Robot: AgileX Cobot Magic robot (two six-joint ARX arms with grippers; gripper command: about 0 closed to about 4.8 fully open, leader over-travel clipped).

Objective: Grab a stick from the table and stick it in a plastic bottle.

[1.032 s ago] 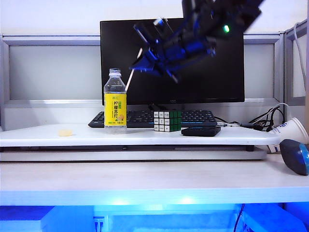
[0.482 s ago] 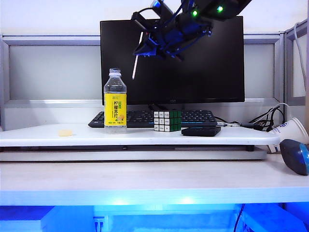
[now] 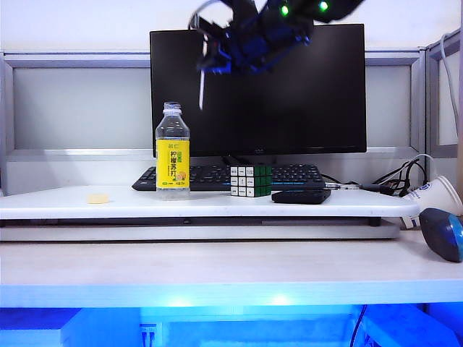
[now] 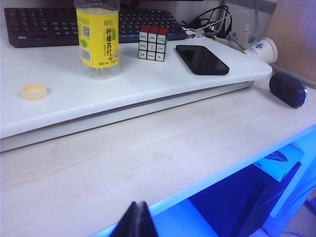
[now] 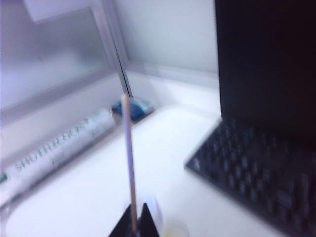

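The clear plastic bottle (image 3: pixel 173 152) with a yellow label stands open on the white shelf board of the table (image 3: pixel 108 204); it also shows in the left wrist view as the bottle (image 4: pixel 98 39). High in front of the monitor, my right gripper (image 3: pixel 212 61) is shut on the stick (image 3: pixel 202 88), which hangs almost vertical with its lower tip right of the bottle's mouth and about level with it. In the right wrist view the stick (image 5: pixel 128 158) runs out from the right gripper (image 5: pixel 137 204). My left gripper (image 4: pixel 138 203) is shut and empty over the table's front edge.
On the shelf are a yellow cap (image 4: pixel 34 91), a Rubik's cube (image 3: pixel 250 181), a black phone (image 3: pixel 300 196) and a keyboard (image 3: pixel 289 173). A monitor (image 3: pixel 304 108) stands behind. A paper cup (image 3: pixel 437 195) and a blue mouse (image 3: pixel 443 233) lie at the right.
My right gripper has risen and shifted left with the stick. The stick has swung from a slant to nearly vertical, and its tip has lifted to about the level of the bottle's mouth.
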